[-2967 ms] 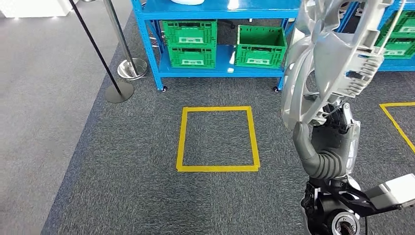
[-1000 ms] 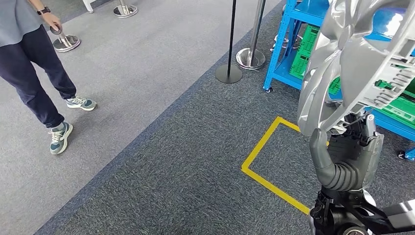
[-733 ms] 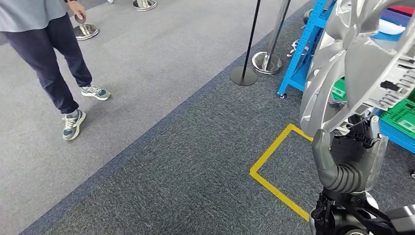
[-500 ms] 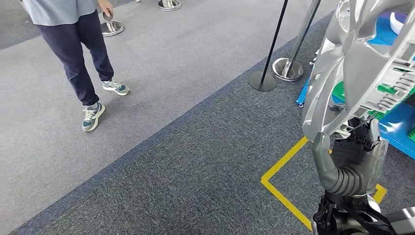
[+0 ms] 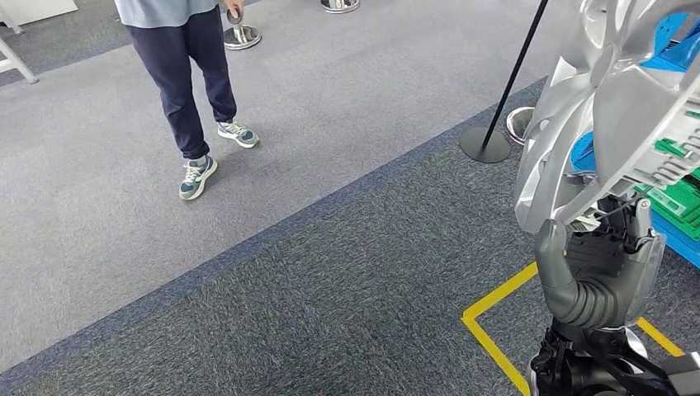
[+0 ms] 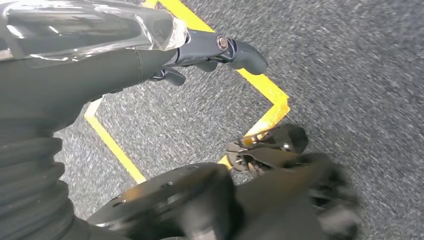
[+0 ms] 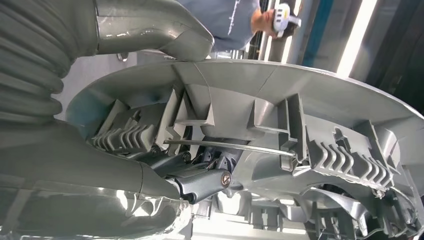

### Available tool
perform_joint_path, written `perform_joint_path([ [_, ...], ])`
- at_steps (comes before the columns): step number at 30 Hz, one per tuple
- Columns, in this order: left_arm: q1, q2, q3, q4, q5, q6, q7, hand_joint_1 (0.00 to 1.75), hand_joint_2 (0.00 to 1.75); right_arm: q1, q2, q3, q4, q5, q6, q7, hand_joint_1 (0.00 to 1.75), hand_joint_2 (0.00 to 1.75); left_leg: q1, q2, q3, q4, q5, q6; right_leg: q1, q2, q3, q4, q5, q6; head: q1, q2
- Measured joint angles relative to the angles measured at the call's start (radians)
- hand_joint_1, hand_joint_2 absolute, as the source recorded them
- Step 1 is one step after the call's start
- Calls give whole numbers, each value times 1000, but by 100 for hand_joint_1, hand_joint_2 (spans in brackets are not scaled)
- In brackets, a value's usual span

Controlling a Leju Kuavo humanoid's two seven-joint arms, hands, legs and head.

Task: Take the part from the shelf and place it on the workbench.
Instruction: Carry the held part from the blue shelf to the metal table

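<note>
The part [image 5: 615, 107] is a large silver wheel cover with ribbed clips on its back. My right hand [image 5: 601, 268] grips it by its lower rim and holds it upright at the right of the head view. In the right wrist view the thumb [image 7: 150, 25] lies over the rim of the part [image 7: 300, 135] and the dark fingers [image 7: 202, 182] hook behind its wire ring. My left hand [image 6: 125, 65] hangs over the carpet with its fingers [image 6: 235, 50] stretched out and nothing in them.
A person [image 5: 186, 74] in dark trousers stands on the light grey floor at the far left. A black stanchion base [image 5: 485, 144] sits near the carpet edge. A yellow tape square [image 5: 495, 330] marks the carpet. The blue shelf [image 5: 675, 49] with a green crate [image 5: 681, 198] is at the right edge.
The camera has turned left: the shelf and the tape square slid off to the right and the person came into view. The part stays in my right hand's grip.
</note>
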Motion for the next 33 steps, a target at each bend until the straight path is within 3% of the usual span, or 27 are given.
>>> perform_joint_path([
  [2,0,1,0,0,-1,0,0,0,175,1,0,-2,-5,0,0,0,175,175,-11,23,31,-63,10,8,2,-19,3,-2,-3,8,0,0],
  [4,2,3,0,0,-2,0,-1,0,175,3,0,-3,-8,0,0,0,175,175,-14,2,33,-70,12,17,1,-37,10,-7,-6,18,0,0],
  [5,5,4,1,0,-2,0,-1,0,175,3,0,-3,-10,0,0,1,175,175,-12,-9,39,-77,16,21,0,-29,14,-6,-10,23,1,0],
  [7,6,6,1,0,-3,0,-1,0,175,6,0,-4,-14,0,1,1,175,175,-5,-31,52,-90,25,32,-2,19,-3,43,-41,30,5,0],
  [9,5,5,1,0,-5,-1,-1,0,175,12,0,-6,-17,0,0,1,175,175,-2,-55,53,-92,27,38,-2,67,-65,169,-98,32,9,0],
  [11,5,4,2,0,-6,-2,-1,0,175,17,0,-8,-17,0,0,2,175,175,-1,-84,54,-92,27,40,-2,78,-121,266,-122,35,11,0],
  [12,6,4,2,0,-6,-2,-1,0,175,20,0,-9,-18,0,0,3,175,175,0,-99,55,-91,27,40,-3,79,-124,261,-105,35,11,0],
  [13,7,4,2,0,-6,-3,-1,0,175,22,0,-9,-18,0,0,4,175,175,2,-114,57,-90,26,38,-5,83,-107,216,-72,35,11,0],
  [15,7,4,3,0,-6,-3,-1,0,175,24,0,-10,-18,0,0,4,175,175,4,-144,56,-81,20,29,-9,117,-47,76,-3,36,11,0],
  [16,6,4,3,0,-6,-3,-1,0,175,25,0,-11,-19,0,0,4,175,175,5,-157,52,-75,17,23,-10,132,-26,26,15,35,11,0],
  [17,6,4,4,0,-6,-3,-1,0,175,26,0,-11,-19,0,1,5,175,175,6,-167,48,-72,15,17,-9,143,-15,0,20,32,11,0],
  [19,7,5,6,0,-6,-3,-1,0,175,28,0,-12,-21,0,1,5,175,175,10,-183,42,-72,15,7,-6,130,-12,-3,19,22,10,0],
  [20,7,5,6,0,-6,-3,-1,0,175,27,0,-12,-21,0,0,5,175,175,10,-177,40,-69,13,4,-6,120,-10,-5,20,16,10,0],
  [22,7,5,7,0,-6,-3,-1,0,175,27,3,-15,-25,1,0,5,175,175,8,-129,15,-20,-16,-3,-8,96,-6,-8,21,5,5,0],
  [24,5,4,8,0,-5,-3,-2,0,175,27,6,-19,-28,2,-1,6,175,175,9,-71,-50,105,-77,-9,-6,71,-5,-9,19,-2,0,0],
  [26,3,2,10,0,-4,-3,-5,0,175,28,8,-21,-29,3,-2,7,175,175,12,-57,-106,210,-109,-13,-5,44,-4,-8,15,-4,0,0],
  [27,3,2,11,0,-3,-3,-5,0,175,28,8,-21,-29,3,-2,8,175,175,13,-55,-107,211,-97,-14,-5,31,-2,-8,13,-3,0,0],
  [28,3,2,12,0,-3,-3,-4,0,175,28,9,-21,-29,4,-2,9,175,175,15,-50,-87,172,-69,-14,-5,18,1,-8,10,-2,0,0],
  [29,4,2,13,0,-3,-3,-2,0,175,28,10,-21,-29,4,-2,10,175,175,16,-36,-51,103,-33,-13,-5,8,5,-8,7,1,0,0],
  [31,7,1,14,0,-4,-2,2,0,175,28,12,-23,-30,5,-2,10,175,175,11,10,13,-21,11,-10,-1,-10,13,-8,0,10,1,0],
  [33,8,1,15,0,-6,-1,4,0,175,28,14,-24,-32,5,-2,11,175,175,2,28,28,-61,15,-3,2,-26,18,-11,-4,21,3,0],
])
